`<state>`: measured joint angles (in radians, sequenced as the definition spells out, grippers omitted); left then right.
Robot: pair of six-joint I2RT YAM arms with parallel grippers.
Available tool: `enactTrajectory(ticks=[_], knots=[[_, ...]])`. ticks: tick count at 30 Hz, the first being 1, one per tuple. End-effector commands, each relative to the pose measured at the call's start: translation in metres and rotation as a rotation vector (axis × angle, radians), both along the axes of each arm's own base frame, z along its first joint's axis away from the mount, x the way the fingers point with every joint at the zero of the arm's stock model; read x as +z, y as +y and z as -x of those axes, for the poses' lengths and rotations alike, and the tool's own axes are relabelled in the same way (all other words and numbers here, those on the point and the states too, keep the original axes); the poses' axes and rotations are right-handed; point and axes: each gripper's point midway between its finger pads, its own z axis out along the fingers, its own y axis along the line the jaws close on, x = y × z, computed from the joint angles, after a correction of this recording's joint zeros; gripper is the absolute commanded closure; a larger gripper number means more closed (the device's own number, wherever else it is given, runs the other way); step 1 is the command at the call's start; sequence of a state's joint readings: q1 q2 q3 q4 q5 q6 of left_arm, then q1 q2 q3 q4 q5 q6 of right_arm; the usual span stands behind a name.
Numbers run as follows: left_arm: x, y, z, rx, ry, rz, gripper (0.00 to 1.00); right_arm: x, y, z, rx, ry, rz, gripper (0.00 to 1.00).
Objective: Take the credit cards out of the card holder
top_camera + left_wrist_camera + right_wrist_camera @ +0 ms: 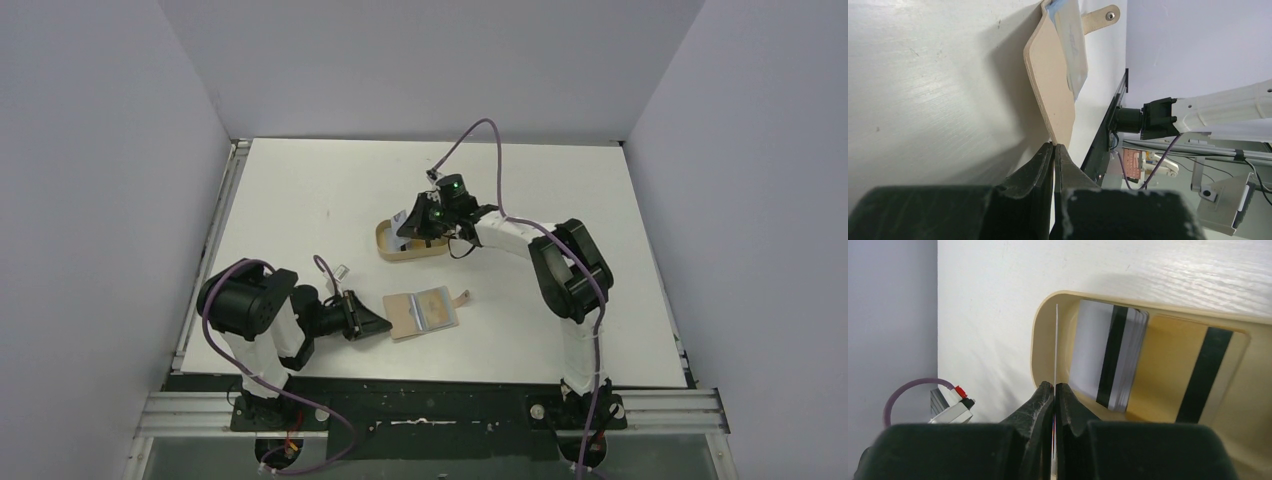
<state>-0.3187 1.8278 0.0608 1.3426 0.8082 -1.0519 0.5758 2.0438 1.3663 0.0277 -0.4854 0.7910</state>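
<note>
Right fingers [1050,392] pinch a credit card [1056,340] edge-on over the left end of the tray [1035,355], just beside the stacked cards [1098,355]. On the near counter [330,190] the card holder [425,312] lies open, left fingers [1050,155] clamped on its left corner, no card inside.

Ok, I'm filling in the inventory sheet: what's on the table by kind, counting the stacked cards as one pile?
Card holder: 1
Tray: 1
Card pile in the tray: 1
Single cards: 2, the held card in the right gripper, the tan card in the tray
Total: 5
</note>
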Motion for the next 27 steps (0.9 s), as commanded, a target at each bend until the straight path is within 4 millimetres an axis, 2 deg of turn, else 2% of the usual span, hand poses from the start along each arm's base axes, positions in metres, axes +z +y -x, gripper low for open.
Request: enactTrajectory(ticks=[1,6,13,18,21,25,27], knots=[[0.010,0.001,-0.008,0.012,-0.094,0.005,1.00,0.019,0.023,-0.009,0.012,-0.070,-0.043,1.00],[0.009,0.001,-0.008,0.014,-0.091,0.002,1.00,0.006,0.031,-0.004,0.025,-0.049,-0.037,1.00],[0.011,0.001,-0.007,0.012,-0.098,0.006,1.00,-0.002,0.038,-0.004,0.029,-0.036,-0.025,0.99],[0.016,0.001,-0.008,0.013,-0.110,0.016,1.00,0.005,0.041,-0.006,0.042,-0.043,-0.032,0.72],[0.017,0.001,-0.008,0.014,-0.113,0.018,1.00,0.023,0.041,-0.008,0.063,-0.076,-0.026,0.58],[0.019,0.000,-0.010,0.013,-0.116,0.023,1.00,0.039,0.027,-0.007,0.099,-0.108,0.089,0.40],[0.021,-0.001,-0.011,0.011,-0.120,0.030,1.00,0.050,0.017,-0.010,0.103,-0.146,0.154,0.37]])
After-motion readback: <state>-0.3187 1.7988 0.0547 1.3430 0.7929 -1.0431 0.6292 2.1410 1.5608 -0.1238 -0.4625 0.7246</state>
